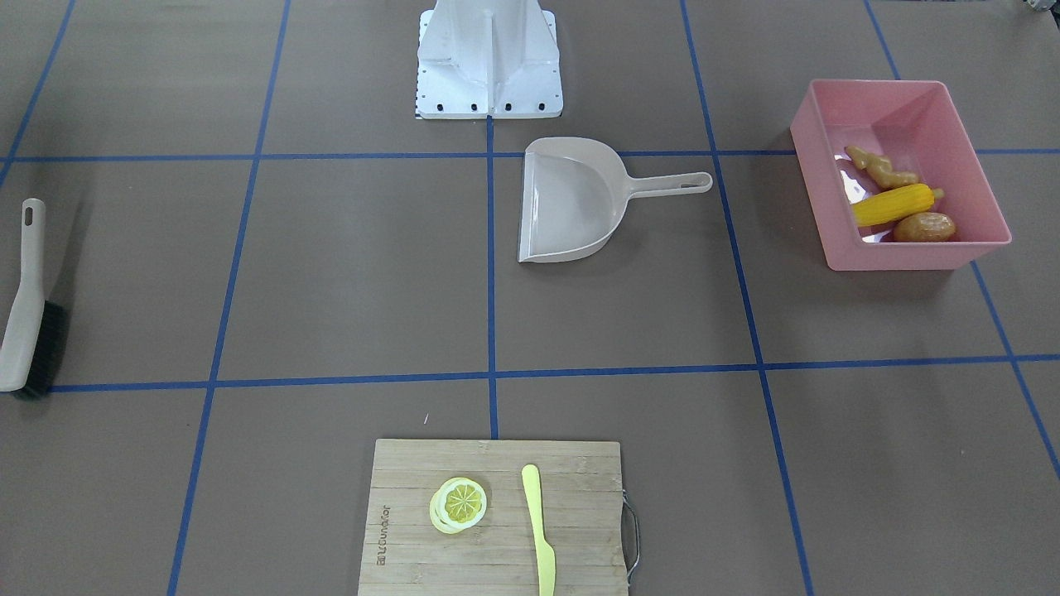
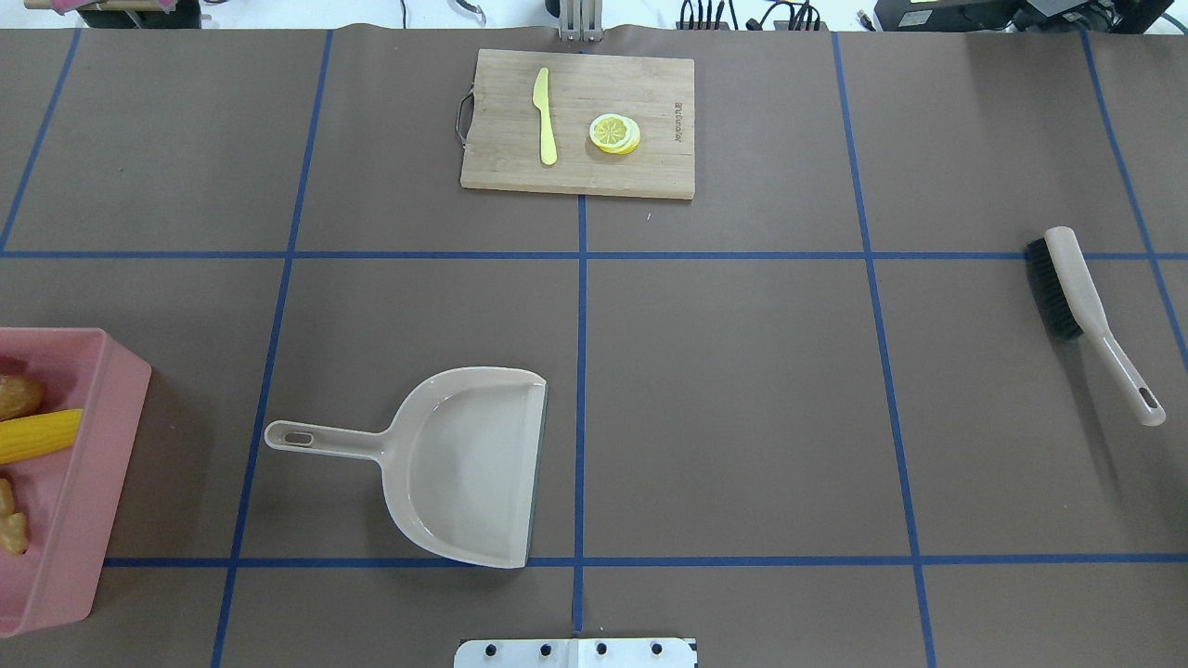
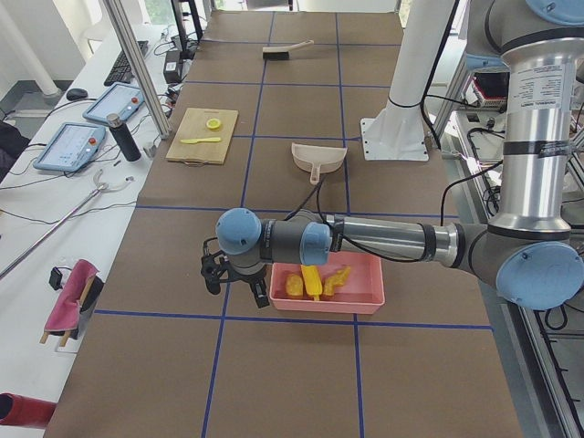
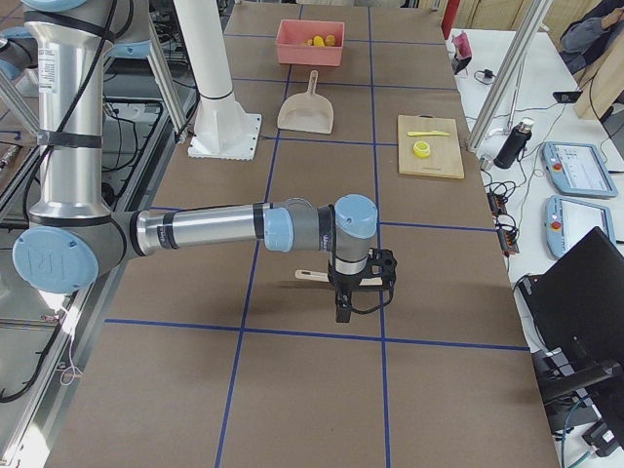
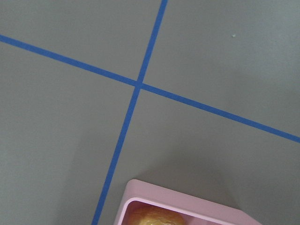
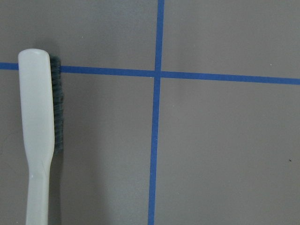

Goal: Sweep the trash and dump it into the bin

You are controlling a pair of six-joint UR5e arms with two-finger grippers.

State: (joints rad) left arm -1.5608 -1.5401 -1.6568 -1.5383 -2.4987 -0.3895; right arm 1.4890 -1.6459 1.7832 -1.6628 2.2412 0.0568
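The left gripper [image 3: 237,286] hangs just beside the bin [image 1: 903,255], near the middle of the left side view. The right gripper [image 4: 356,292] hangs over the brush [image 1: 25,314], centre right of the right side view. Each shows only in those side views, and its fingers are apart. All 3 pieces of trash lie in the bin at the upper right of the front view: ginger [image 1: 882,168] at the top, corn [image 1: 894,204] in the middle and potato [image 1: 923,227] lowest, the last 2 touching. They look like light, hard, smooth plastic; the corn and potato would likely roll under a push, so sweeping suits them better than pinching. The dustpan [image 1: 571,203] lies empty at centre, its thin handle the obvious place to take hold. The job looks done. The front view shows the whole bin, while the overhead view cuts it off at the left edge. Neither shows the arms. The right wrist view shows the brush lying free at its left, and the left wrist view catches only a bin corner at the bottom.
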